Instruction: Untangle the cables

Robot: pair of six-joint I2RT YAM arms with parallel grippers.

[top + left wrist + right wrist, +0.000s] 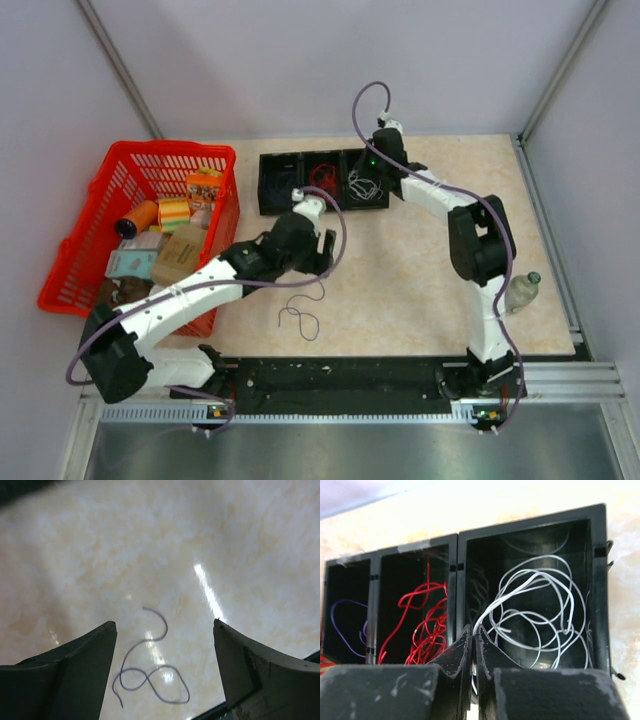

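A single dark blue cable lies loose in loops on the beige table; in the left wrist view this cable sits below and between the fingers. My left gripper hovers over it, open and holding nothing. My right gripper is shut on a white cable that rises out of the tangle of white cables in the right compartment of the black tray. Red cables fill the middle compartment. A blue cable lies in the left one.
A red basket with boxes and cans stands at the left, under the left arm's elbow. A small bottle lies at the table's right edge beside the right arm. A black rail runs along the near edge.
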